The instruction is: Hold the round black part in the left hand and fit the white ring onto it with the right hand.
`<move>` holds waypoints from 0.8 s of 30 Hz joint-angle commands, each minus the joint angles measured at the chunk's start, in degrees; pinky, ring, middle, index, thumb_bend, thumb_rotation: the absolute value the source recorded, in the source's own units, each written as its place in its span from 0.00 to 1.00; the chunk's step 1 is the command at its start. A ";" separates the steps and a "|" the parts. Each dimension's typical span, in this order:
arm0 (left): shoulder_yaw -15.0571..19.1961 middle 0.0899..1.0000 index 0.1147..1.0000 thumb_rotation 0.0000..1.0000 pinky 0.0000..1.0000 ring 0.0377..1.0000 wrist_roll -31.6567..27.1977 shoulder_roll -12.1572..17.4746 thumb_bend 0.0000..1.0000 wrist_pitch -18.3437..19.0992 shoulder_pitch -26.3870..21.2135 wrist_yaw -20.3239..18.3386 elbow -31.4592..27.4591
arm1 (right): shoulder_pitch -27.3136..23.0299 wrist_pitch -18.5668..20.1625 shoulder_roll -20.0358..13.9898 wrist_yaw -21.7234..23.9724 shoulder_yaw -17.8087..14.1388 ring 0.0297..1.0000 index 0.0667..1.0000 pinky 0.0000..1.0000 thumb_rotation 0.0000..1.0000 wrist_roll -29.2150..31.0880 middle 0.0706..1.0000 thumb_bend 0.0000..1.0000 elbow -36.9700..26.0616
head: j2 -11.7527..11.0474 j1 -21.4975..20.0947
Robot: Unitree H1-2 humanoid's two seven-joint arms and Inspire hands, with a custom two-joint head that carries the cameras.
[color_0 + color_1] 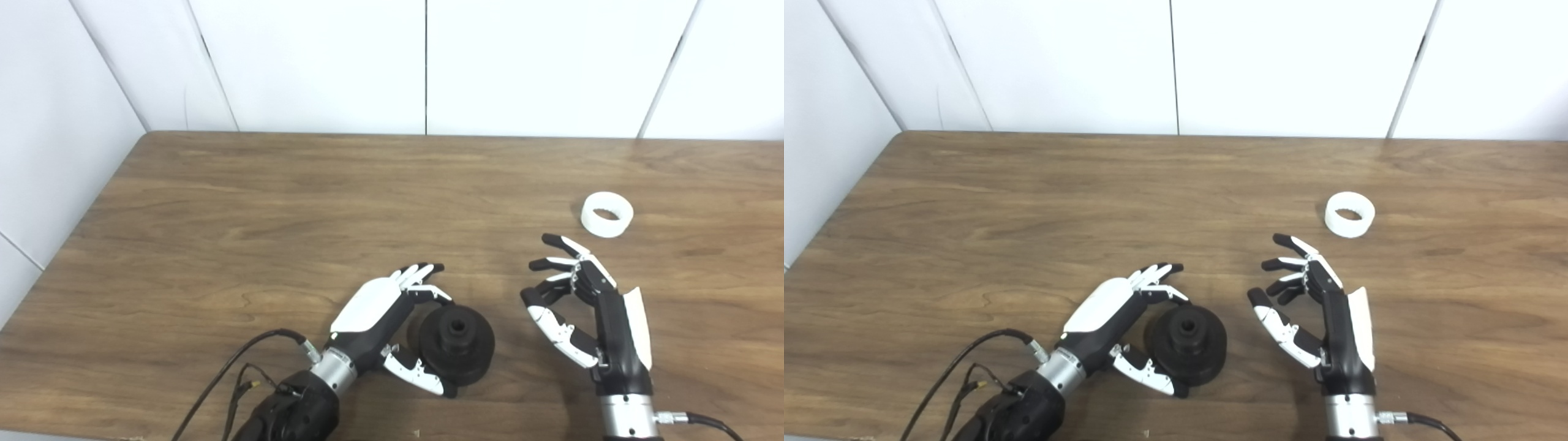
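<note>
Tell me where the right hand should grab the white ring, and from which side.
Best guess: pinch the white ring across its outer wall, thumb on one side and fingers on the other, coming from above and from its near side. It lies flat on the table with the hole up, nothing beside it, and the right hand waits only partly open just short of it.
</note>
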 commanded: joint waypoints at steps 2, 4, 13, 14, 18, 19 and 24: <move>-0.35 0.98 0.53 0.25 1.00 1.00 0.99 0.09 0.95 -2.66 0.12 0.32 -1.28 | 1.49 -0.62 7.63 -2.73 -0.82 0.46 0.76 0.39 0.39 -2.09 0.58 0.44 -2.21 | 0.05 -3.29; -0.21 0.98 0.53 0.26 1.00 1.00 0.91 0.17 0.96 -3.15 0.33 0.50 -1.31 | 1.47 -0.14 7.64 -3.47 -0.99 0.46 0.76 0.39 0.40 -3.10 0.57 0.44 -2.11 | -0.22 -6.09; 2.13 0.97 0.53 0.21 1.00 1.00 -1.19 2.17 0.95 -4.86 0.88 -0.63 -1.31 | 0.62 0.97 8.14 -6.20 -2.71 0.48 0.76 0.40 0.38 -2.42 0.59 0.44 -1.93 | -4.19 -20.05; 2.34 0.97 0.53 0.20 1.00 1.00 -1.40 2.38 0.95 -5.13 0.93 -0.71 -1.20 | 0.52 1.19 8.19 -6.51 -2.93 0.48 0.76 0.40 0.38 -2.60 0.59 0.44 -1.93 | -4.48 -20.62; 3.13 0.97 0.53 0.18 1.00 1.00 -2.30 2.89 0.95 -6.33 1.05 -0.93 -0.72 | -0.43 2.07 7.86 -8.00 -4.80 0.49 0.76 0.40 0.39 -2.34 0.59 0.43 -2.44 | -5.41 -22.82; 3.23 0.97 0.53 0.18 1.00 1.00 -2.43 2.97 0.95 -6.55 1.06 -0.99 -0.68 | -0.82 2.07 7.53 -8.47 -5.46 0.50 0.77 0.41 0.39 -2.48 0.59 0.43 -2.48 | -5.41 -22.82; 3.87 0.97 0.53 0.17 1.00 1.00 -3.33 2.91 0.95 -6.28 1.33 -1.85 -1.27 | -3.24 4.49 6.02 -9.54 -9.16 0.51 0.76 0.43 0.37 -3.13 0.60 0.44 -3.37 | -6.53 -24.06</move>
